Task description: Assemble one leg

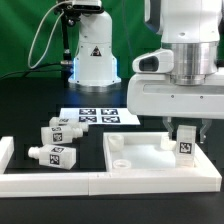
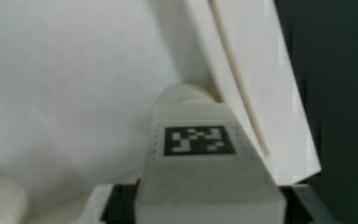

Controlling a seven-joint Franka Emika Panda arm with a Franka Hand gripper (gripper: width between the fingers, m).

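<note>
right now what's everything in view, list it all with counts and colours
leg in the gripper: 1, white with a black-and-white tag, upright over the panel's corner at the exterior view's right
loose legs: 3, white with tags, lying on the table at the exterior view's left
square panel: 1, white with raised rim, flat on the table in the middle
marker board: 1, white with black tags, flat behind the panel
L-shaped rail: 1, white, along the front edge
table: 1, black
robot base: 1, white, at the back
gripper: 1, white, jaws closed on the upright leg
</note>
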